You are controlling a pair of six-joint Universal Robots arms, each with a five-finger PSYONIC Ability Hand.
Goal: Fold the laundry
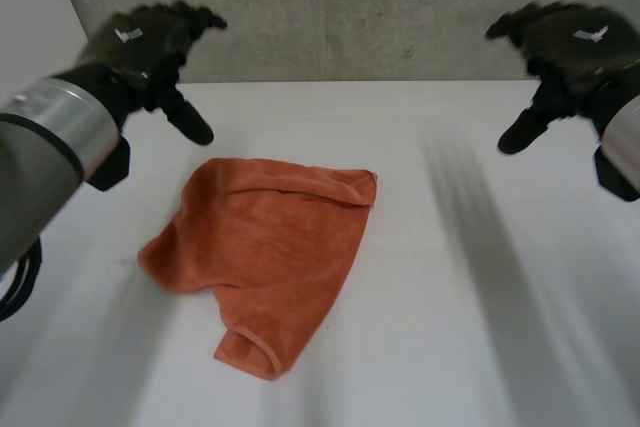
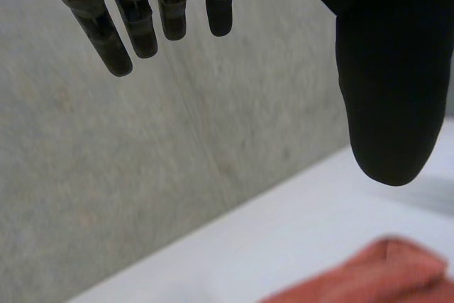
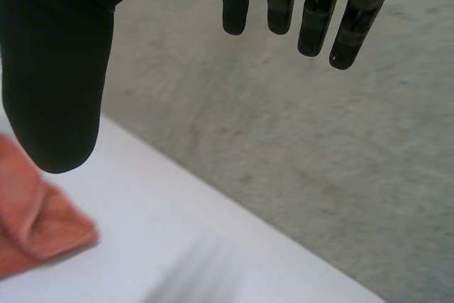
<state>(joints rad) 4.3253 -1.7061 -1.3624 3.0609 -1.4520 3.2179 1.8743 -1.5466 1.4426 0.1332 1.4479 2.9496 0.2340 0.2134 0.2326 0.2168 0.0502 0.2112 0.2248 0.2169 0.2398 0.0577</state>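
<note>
Both hands, left [image 1: 150, 47] and right [image 1: 560, 47], hung spread and empty above the crumpled towel [image 1: 265, 252], probably staging a grab.

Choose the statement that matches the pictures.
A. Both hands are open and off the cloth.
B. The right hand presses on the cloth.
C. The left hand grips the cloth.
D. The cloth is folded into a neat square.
A: the left hand and the right hand are raised with straight fingers holding nothing, apart from the orange cloth, which lies rumpled on the table.
</note>
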